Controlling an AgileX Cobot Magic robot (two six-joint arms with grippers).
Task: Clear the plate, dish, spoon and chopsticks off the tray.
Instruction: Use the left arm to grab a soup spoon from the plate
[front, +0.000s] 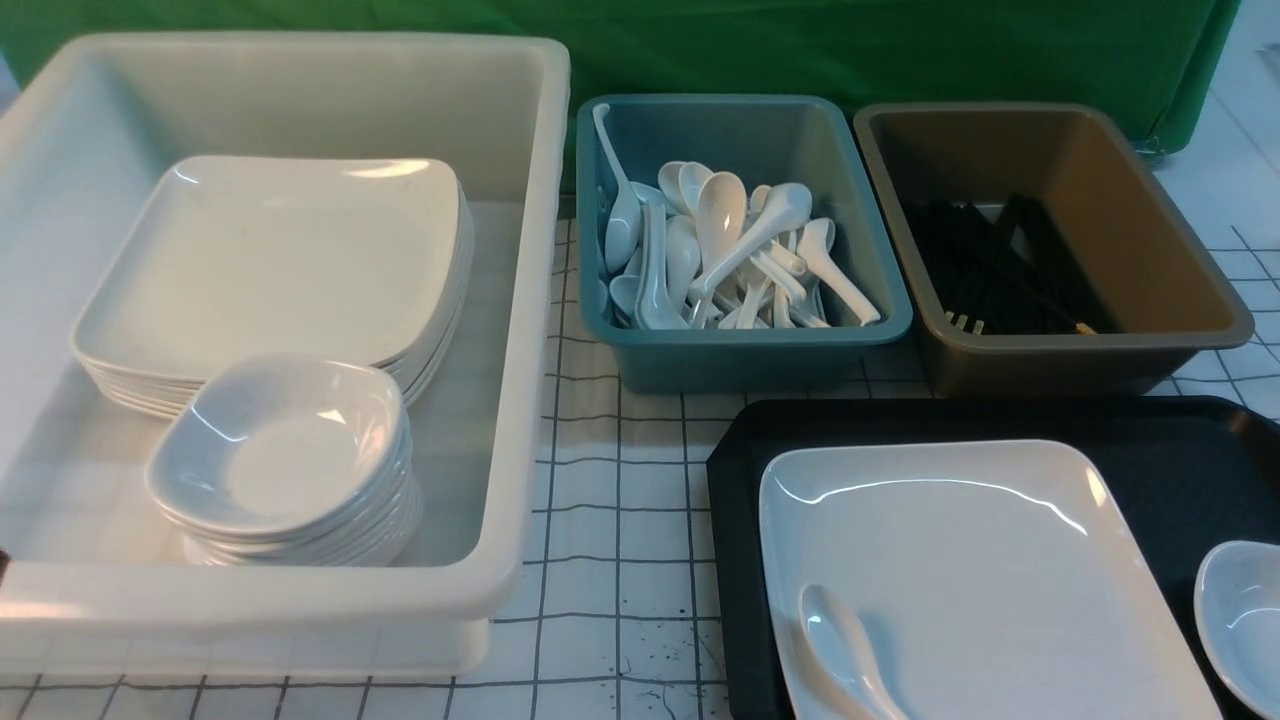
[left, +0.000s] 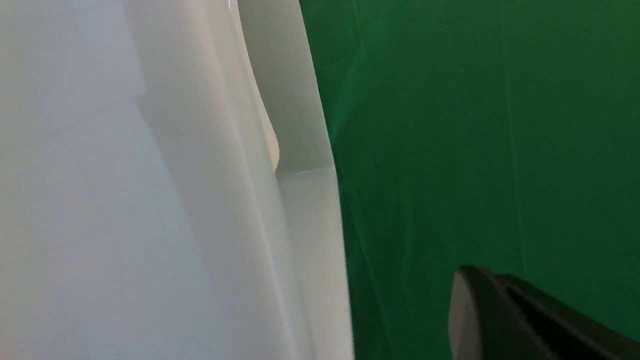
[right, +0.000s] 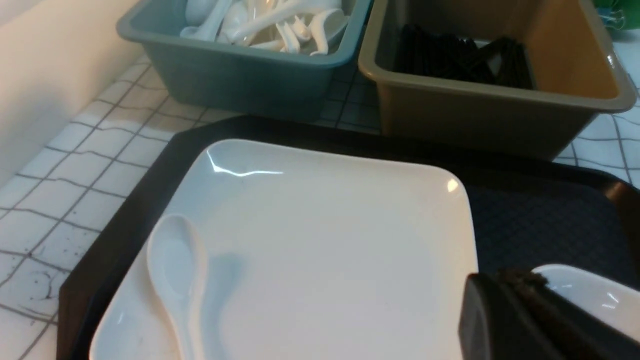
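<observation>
The black tray (front: 1180, 470) lies at the front right, also in the right wrist view (right: 540, 220). On it sits the large white plate (front: 980, 560) (right: 325, 240), with the white spoon (front: 850, 650) (right: 177, 270) lying in its near left corner. The small white dish (front: 1245, 615) (right: 590, 295) sits on the tray right of the plate. No chopsticks show on the tray. My right gripper (right: 505, 280) is slightly open and empty, above the gap between plate and dish. My left gripper (left: 480, 275) is shut and empty beside the white tub's outer wall. Neither gripper shows in the front view.
A big white tub (front: 540, 300) at left holds a stack of plates (front: 270, 260) and a stack of dishes (front: 290, 460). A teal tub (front: 740, 350) holds several spoons. A brown tub (front: 1050, 360) holds black chopsticks (front: 1000, 270). Green cloth hangs behind.
</observation>
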